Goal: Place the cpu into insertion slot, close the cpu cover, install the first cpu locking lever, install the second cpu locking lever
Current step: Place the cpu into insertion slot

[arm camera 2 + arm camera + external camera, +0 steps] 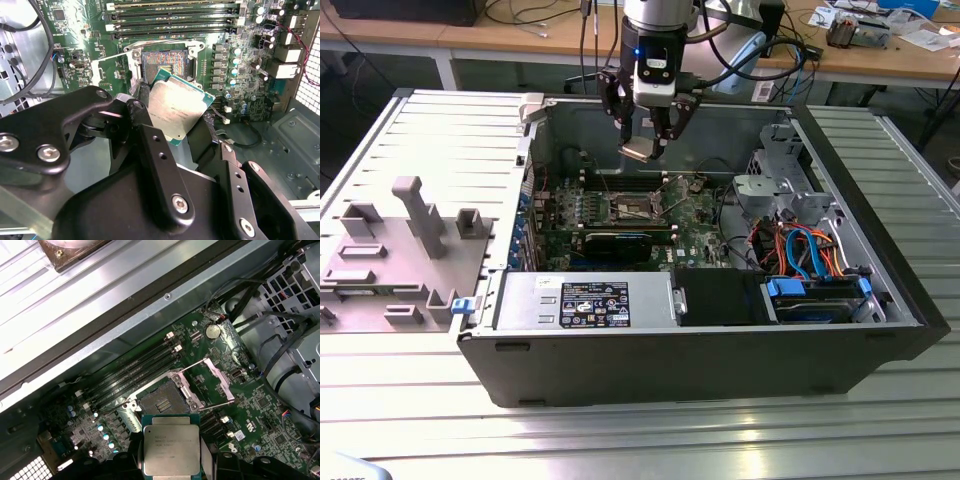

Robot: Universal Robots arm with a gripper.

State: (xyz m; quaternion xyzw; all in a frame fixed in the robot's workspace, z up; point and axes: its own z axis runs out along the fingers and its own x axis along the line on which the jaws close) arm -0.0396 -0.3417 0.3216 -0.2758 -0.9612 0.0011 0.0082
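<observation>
**The cpu (175, 107) pinched in the tool (174, 119), above the bare insertion slot (162, 62)**

In the second wrist view, two black fingers (150, 142) clamp the cpu by opposite edges. Its silvery-grey top faces the camera and a green rim shows at the corners. The cpu hangs in the air, apart from the board. The insertion slot lies just beyond it with its contacts uncovered.

In the first wrist view, the cpu cover (217, 376) is swung back off the slot along one edge, and green board shows through its square opening. Thin wire levers (191, 365) run beside the slot and the cover. The long memory slots (132, 377) lie alongside the insertion slot, and a coin cell (213, 331) sits near the cover.

For the exterior view, take the open computer case (720, 360) as a dial with twelve at its far wall.
- **Twelve o'clock:** the tool hangs just inside that wall, with the cpu slightly tilted under it.
- **Centre:** the insertion slot sits toward the middle of the case, at six o'clock from the cpu and clearly lower.
- **Six o'clock from the slot:** the graphics card (620, 243) lies here.
- **Seven o'clock:** the power supply (585, 300) fills the near wall.
- **Three to four o'clock:** orange and blue cables (805, 250) bunch here.

The case rests on a ribbed metal table (620, 430). A grey plate with upright holders (400, 250) lies outside the case at nine o'clock.
</observation>
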